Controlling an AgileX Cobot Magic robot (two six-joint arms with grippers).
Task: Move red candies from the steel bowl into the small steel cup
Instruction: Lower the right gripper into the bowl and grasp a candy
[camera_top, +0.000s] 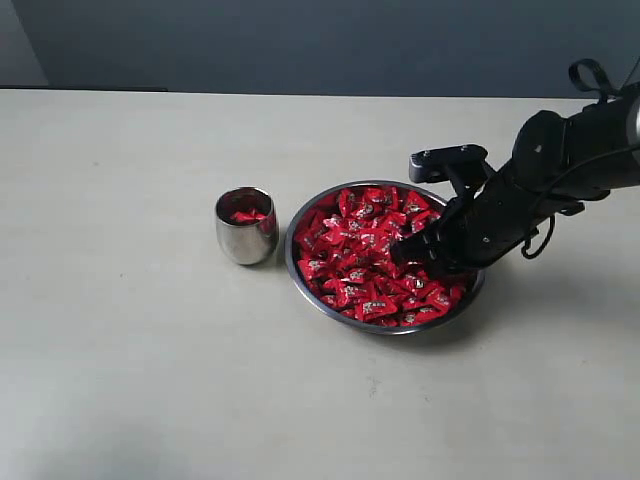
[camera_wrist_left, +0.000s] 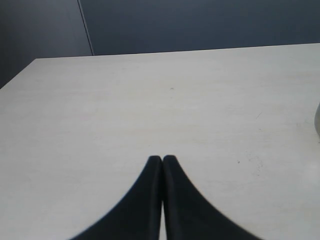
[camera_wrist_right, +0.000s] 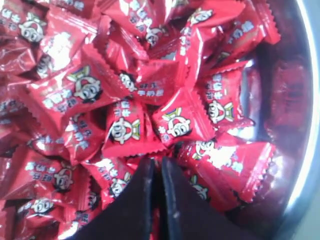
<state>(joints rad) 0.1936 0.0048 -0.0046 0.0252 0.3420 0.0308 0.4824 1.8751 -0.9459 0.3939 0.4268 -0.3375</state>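
The steel bowl (camera_top: 291, 262) sits right of centre on the table, heaped with red candies (camera_top: 355, 250). Just left of it stands the small steel cup (camera_top: 246, 240), with a few red candies (camera_top: 248, 214) inside. My right gripper (camera_top: 402, 252) reaches down into the bowl's right half from the right. In the right wrist view its fingertips (camera_wrist_right: 156, 161) are pressed almost together in the pile of red candies (camera_wrist_right: 125, 131). My left gripper (camera_wrist_left: 162, 159) is shut and empty over bare table.
The pale table (camera_top: 130, 350) stretches wide on every side of the cup and bowl. A dark wall (camera_top: 320, 40) runs behind the far edge. The right arm's black body (camera_top: 560, 160) hangs over the bowl's right rim.
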